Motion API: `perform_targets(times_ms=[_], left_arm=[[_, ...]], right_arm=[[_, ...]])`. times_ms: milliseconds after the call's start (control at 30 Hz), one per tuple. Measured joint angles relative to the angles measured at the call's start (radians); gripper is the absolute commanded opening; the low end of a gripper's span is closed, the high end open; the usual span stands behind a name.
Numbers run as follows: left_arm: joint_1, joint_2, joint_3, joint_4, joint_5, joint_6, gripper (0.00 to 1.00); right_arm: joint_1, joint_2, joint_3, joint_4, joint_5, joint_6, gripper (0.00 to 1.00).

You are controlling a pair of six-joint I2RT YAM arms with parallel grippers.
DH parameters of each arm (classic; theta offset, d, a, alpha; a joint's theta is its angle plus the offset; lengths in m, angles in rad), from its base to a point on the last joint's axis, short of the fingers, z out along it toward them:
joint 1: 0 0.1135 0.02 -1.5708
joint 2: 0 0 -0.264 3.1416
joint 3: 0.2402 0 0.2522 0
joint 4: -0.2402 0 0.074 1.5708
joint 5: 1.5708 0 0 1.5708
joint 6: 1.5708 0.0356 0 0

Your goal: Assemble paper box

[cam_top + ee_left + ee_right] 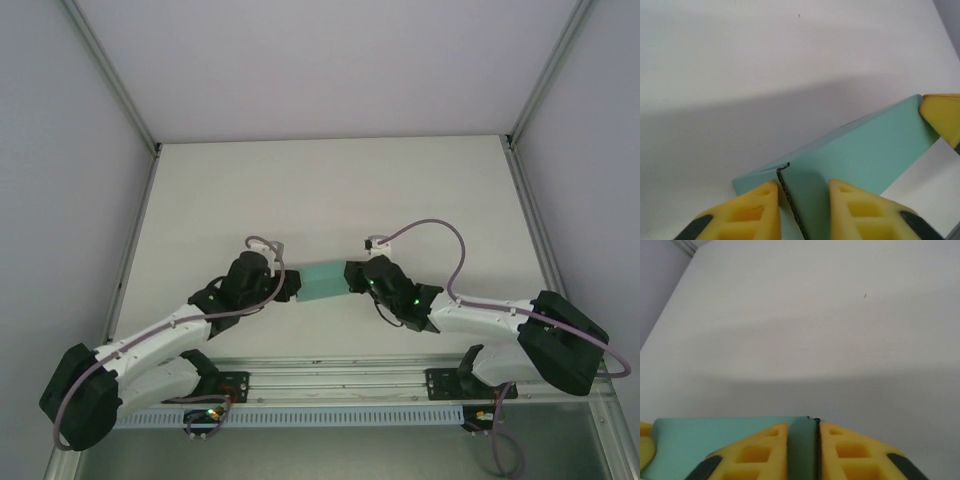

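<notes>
The teal paper box hangs between my two grippers near the table's front, folded into a flattish shape. My left gripper holds its left end. In the left wrist view the yellow fingers of the left gripper straddle a raw card edge of the paper box, closing on it. My right gripper holds the right end. In the right wrist view, the right gripper is closing on a teal wall of the paper box. The box casts a shadow on the table below.
The white table stretches away behind the box. Grey walls with metal corner posts close the sides and back. An aluminium rail with the arm bases runs along the near edge.
</notes>
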Motion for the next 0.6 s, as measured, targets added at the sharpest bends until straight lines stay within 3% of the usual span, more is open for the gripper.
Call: perform_targets(times_ms=[100, 267, 333, 500, 600], left_arm=[[0.001, -0.014, -0.043, 0.071, -0.003, -0.007, 0.11], [-0.001, -0.053, -0.111, 0.162, -0.009, -0.008, 0.01], [-0.003, -0.058, -0.120, 0.175, -0.014, -0.008, 0.03], [-0.010, -0.058, -0.104, 0.152, -0.024, -0.002, 0.27], [-0.022, -0.055, -0.060, 0.071, -0.041, 0.021, 0.57]], right_arm=[[-0.014, 0.001, -0.058, 0.123, -0.021, -0.014, 0.00], [-0.022, 0.003, -0.124, 0.262, -0.040, -0.071, 0.00], [-0.025, 0.003, -0.140, 0.295, -0.052, -0.097, 0.00], [-0.030, -0.016, -0.127, 0.262, -0.069, -0.150, 0.18], [-0.030, -0.028, -0.074, 0.145, -0.079, -0.180, 0.28]])
